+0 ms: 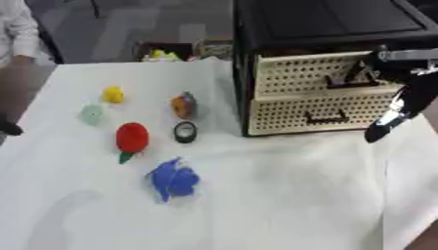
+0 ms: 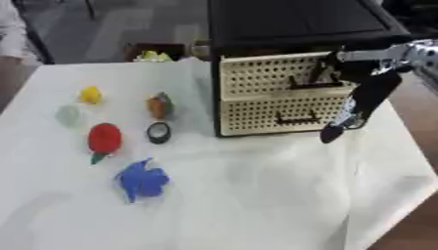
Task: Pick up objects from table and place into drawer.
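Observation:
A black cabinet [image 1: 325, 19] with two cream perforated drawers stands at the table's back right; both drawers look shut. My right hand [image 1: 376, 73] is at the upper drawer's black handle [image 1: 346, 85], and a long black part of it hangs down past the lower drawer [image 1: 291, 117]. On the left of the white cloth lie a yellow object [image 1: 113, 93], a pale green one [image 1: 92, 113], an orange-and-grey one [image 1: 183, 105], a small black ring-shaped one [image 1: 185, 132], a red one with a green tip [image 1: 132, 138] and a blue crumpled one [image 1: 174, 179]. The tip of my left hand shows at the left edge of the left eye view.
Beyond the table's far edge a dark box [image 1: 163, 51] holds something yellow. A person in a white sleeve [image 1: 17, 29] stands at the far left corner. The table's right edge [image 2: 410, 161] runs close behind my right arm.

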